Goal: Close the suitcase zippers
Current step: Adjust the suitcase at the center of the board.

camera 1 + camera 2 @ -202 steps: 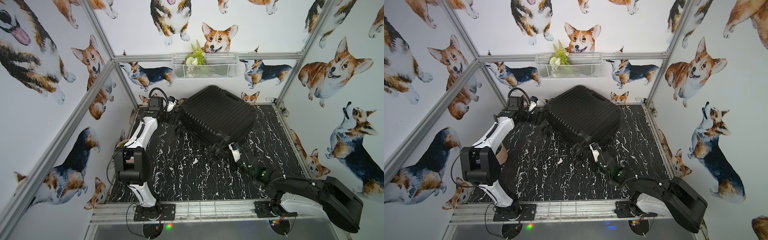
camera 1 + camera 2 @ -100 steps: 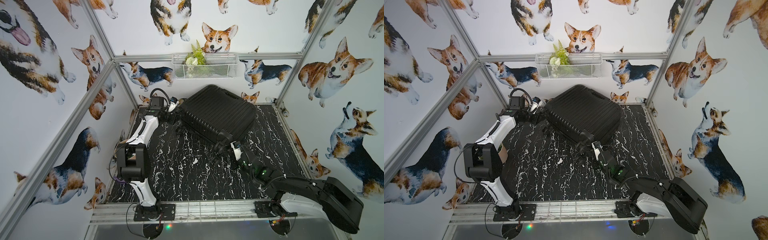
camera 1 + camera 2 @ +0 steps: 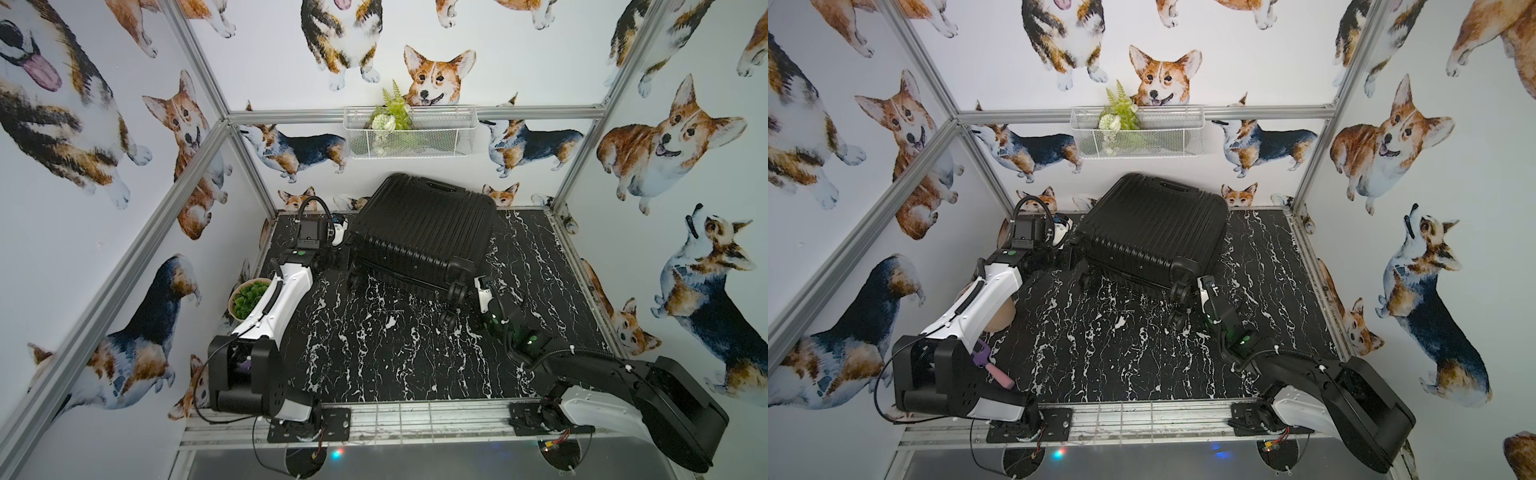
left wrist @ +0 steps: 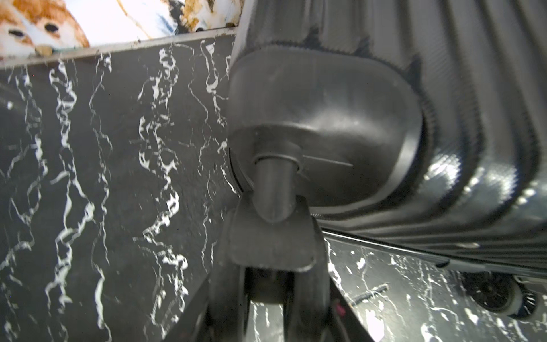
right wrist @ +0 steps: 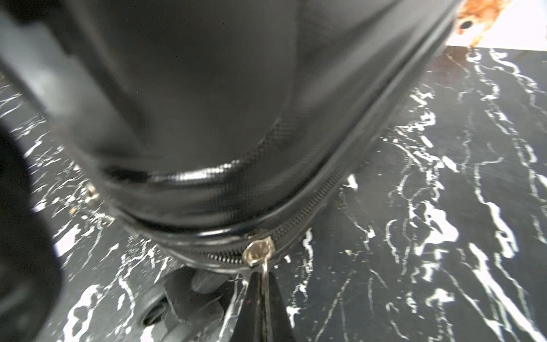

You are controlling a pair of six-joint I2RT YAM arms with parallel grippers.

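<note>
The black ribbed suitcase (image 3: 424, 232) (image 3: 1154, 232) lies flat at the back of the marbled table, lid down. My left gripper (image 3: 345, 261) (image 4: 269, 266) is at its near-left corner, shut around a caster wheel (image 4: 269, 237) that fills the space between the fingers. My right gripper (image 3: 478, 279) (image 5: 263, 284) is at the near-right corner, shut on the thin pull tab of the silver zipper slider (image 5: 258, 251). The zipper track (image 5: 325, 189) looks joined on one side of the slider and parted on the other. The rest of the zippers is hidden.
A white wire basket (image 3: 409, 133) with a plant hangs on the back wall above the suitcase. A potted green plant (image 3: 249, 297) stands at the left edge under my left arm. A pink and purple brush (image 3: 994, 370) lies near the left arm's base. Walls stand close on three sides.
My left gripper has narrowed onto the caster wheel and the left arm's elbow has dropped back. My right gripper stays shut on the pull and has shifted slightly right with the corner as the suitcase turned.
</note>
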